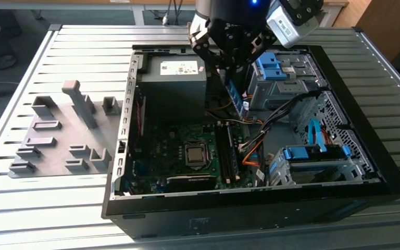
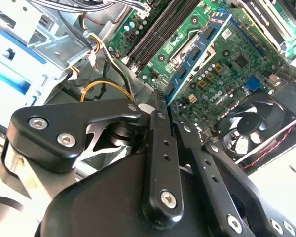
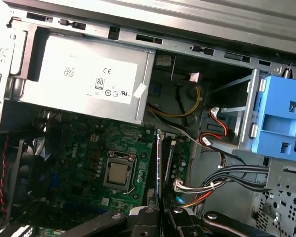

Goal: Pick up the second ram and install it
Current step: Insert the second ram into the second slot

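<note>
Open case (image 1: 387, 172): second ram (image 1: 236, 99) clamped edge-on between jaws.

1. The gripper (image 1: 232, 66) was mostly matte black with some bare silver metal, built of chunky linkage bars fanning from a rounded black body.
2. In the second wrist view the gripper (image 2: 164, 101) showed a long, narrow black finger bar (image 2: 160, 163) with small holes along its length and a silver hex screw near its wide end.
3. A broad, rounded black link (image 2: 64, 131) beside it carried two silver hex screws.
4. A second black bar (image 2: 212, 182) carried further silver screws.
5. In the exterior view a grey box-shaped camera module (image 1: 291, 23) sat against the black wrist.
6. A small blue light (image 1: 253, 2) glowed on the arm above.
</note>
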### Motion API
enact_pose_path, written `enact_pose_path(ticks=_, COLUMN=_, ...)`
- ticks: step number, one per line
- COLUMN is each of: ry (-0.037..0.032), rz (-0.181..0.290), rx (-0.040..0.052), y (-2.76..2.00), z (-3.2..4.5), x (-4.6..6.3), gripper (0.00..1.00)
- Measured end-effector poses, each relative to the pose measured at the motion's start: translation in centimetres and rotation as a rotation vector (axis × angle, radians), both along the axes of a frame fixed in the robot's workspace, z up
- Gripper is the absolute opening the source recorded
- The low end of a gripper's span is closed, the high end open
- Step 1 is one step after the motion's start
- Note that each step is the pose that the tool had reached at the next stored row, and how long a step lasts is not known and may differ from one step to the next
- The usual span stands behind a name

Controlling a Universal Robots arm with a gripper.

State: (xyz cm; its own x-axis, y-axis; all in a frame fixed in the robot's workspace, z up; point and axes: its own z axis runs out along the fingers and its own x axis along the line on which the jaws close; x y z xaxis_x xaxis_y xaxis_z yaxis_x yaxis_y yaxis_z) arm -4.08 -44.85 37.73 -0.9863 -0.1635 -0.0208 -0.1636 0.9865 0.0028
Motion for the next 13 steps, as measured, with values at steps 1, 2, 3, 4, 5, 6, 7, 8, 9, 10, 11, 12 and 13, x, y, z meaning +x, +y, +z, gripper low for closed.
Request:
enact_pose_path(ticks=1, ry=0.0001, rz=-0.008, rx=0.0, y=0.0, z=-0.01, x=0.01, gripper=0.14)
enact_pose_path(ticks=2, ry=0.0, rz=-0.019, rx=0.0, y=0.0, z=-0.02, x=0.01, gripper=0.14)
enact_pose_path(ticks=3, ry=0.0, rz=-0.034, rx=0.0, y=0.0, z=-0.03, x=0.01, gripper=0.14)
enact_pose_path(ticks=4, ry=0.0, rz=-0.05, rx=0.0001, y=0.0, z=-0.05, x=0.01, gripper=0.14)
enact_pose_path(ticks=5, ry=0.0, rz=-0.067, rx=0.0, y=0.0, z=-0.06, x=0.01, gripper=0.14)
enact_pose_path(ticks=6, ry=0.0, rz=-0.083, rx=0.0, y=0.01, z=-0.07, x=0.01, gripper=0.14)
enact_pose_path(ticks=7, ry=0.0, rz=-0.099, rx=0.0001, y=0.01, z=-0.09, x=0.01, gripper=0.14)
enact_pose_path(ticks=8, ry=0.0, rz=-0.115, rx=0.0, y=0.01, z=-0.12, x=0.01, gripper=0.14)
enact_pose_path(ticks=9, ry=0.0, rz=-0.129, rx=-0.0004, y=0.01, z=-0.14, x=0.01, gripper=0.14)
enact_pose_path(ticks=10, ry=-0.0001, rz=-0.142, rx=-0.0013, y=0.01, z=-0.17, x=0.01, gripper=0.14)
enact_pose_path(ticks=11, ry=-0.0001, rz=-0.152, rx=-0.0023, y=0.02, z=-0.22, x=0.02, gripper=0.14)
enact_pose_path(ticks=12, ry=-0.0002, rz=-0.162, rx=-0.0038, y=0.02, z=-0.28, x=0.03, gripper=0.14)
enact_pose_path(ticks=13, ry=-0.0004, rz=-0.17, rx=-0.0052, y=0.03, z=-0.35, x=0.05, gripper=0.14)
